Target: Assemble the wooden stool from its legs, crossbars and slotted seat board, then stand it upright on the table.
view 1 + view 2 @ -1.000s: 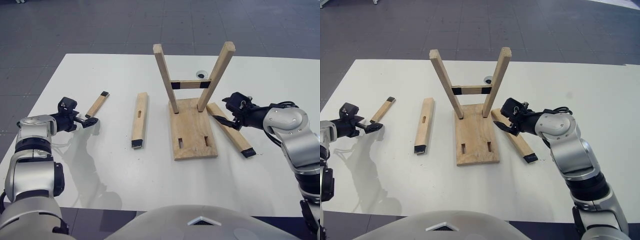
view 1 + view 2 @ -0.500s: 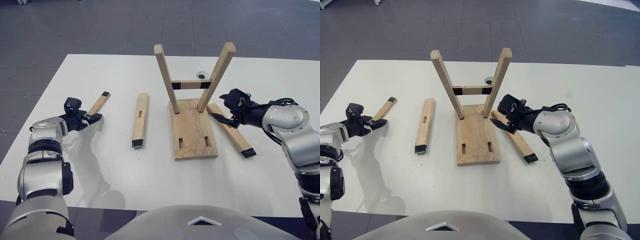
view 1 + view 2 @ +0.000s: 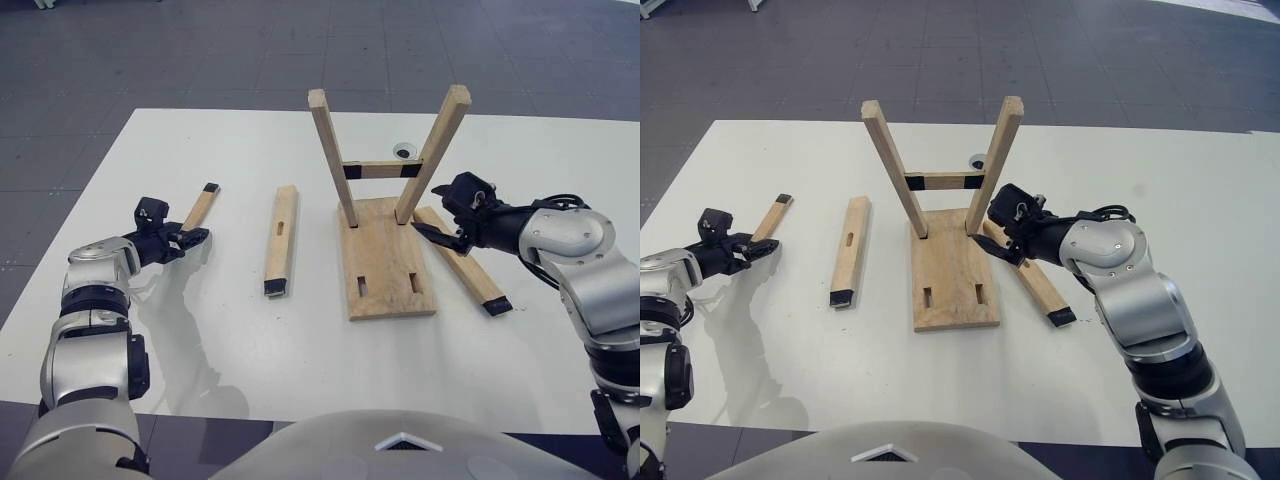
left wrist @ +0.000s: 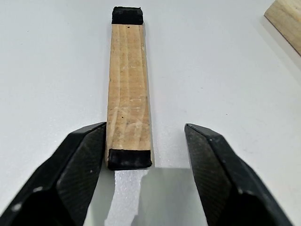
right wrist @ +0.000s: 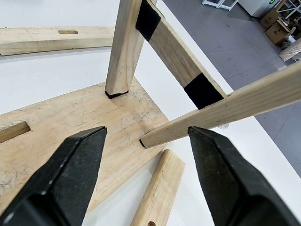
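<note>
Head view: one seat board (image 3: 385,285) mid-table holds two standing legs (image 3: 332,155) and one crossbar (image 3: 380,169); two loose legs (image 3: 280,238) lie at its 9 and 3 o'clock. Left wrist: the left gripper (image 4: 145,136) gapes, holding nothing, astride the end of one loose crossbar (image 4: 128,89). Right wrist: the right gripper (image 5: 146,133) gapes empty beside the standing legs.

You'll see a small round hole (image 3: 403,151) in the table (image 3: 200,330), grey floor tiles (image 3: 200,50) beyond it, and cardboard boxes (image 5: 275,16) farther off.

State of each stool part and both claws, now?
Seat board: lying flat, two slots empty.
Two legs: standing in board, joined by fitted crossbar.
Left loose leg: lying flat.
Right loose leg: lying flat.
Loose crossbar: lying flat, ungripped.
Left claw: open at its end.
Right claw: open, empty.
</note>
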Robot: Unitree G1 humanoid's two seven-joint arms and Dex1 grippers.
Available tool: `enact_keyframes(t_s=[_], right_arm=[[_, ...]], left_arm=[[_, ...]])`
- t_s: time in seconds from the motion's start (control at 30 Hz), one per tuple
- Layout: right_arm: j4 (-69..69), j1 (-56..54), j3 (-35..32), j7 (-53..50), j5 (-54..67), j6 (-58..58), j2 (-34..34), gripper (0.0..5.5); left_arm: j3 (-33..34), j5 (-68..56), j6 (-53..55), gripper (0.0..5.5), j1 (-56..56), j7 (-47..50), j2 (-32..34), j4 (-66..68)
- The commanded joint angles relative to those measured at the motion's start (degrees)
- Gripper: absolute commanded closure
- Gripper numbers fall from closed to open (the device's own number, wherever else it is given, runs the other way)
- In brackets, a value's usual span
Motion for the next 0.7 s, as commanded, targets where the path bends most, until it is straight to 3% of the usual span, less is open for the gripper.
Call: enact_keyframes(t_s=[0.03,0.3,0.43,0.53,0.63,0.7], right_arm=[[-0.79,-1.58,0.19,-0.50,0.81,1.09,0.14,2.32],[-1.68,-6.03,-1.15,-1.83,2.21,2.79,1.16,2.32],[-0.92,-10.15,-3.52,-2.92,3.58,4.49,2.96,2.32],[-0.03,-14.10,-7.94,-4.74,7.41,8.47,7.64,2.32],[3.32,-20.77,-17.66,-9.78,12.84,15.47,17.05,2.32],[8.79,-27.19,-25.13,-14.36,15.65,19.17,23.30,2.32]], left_arm=[[-1.75,2.19,6.28,3.14,6.36,1.79,-4.47,4.25],[-3.03,2.21,7.95,4.15,9.79,-0.97,-6.69,2.57],[-2.38,1.05,7.58,4.16,11.18,1.11,-8.01,1.47],[3.55,-3.15,4.68,4.16,10.65,9.37,-8.68,-1.69],[10.34,-7.49,3.14,4.17,12.23,20.48,-9.74,-17.18],[13.30,-9.17,6.26,4.17,15.43,27.30,-11.12,-37.57]])
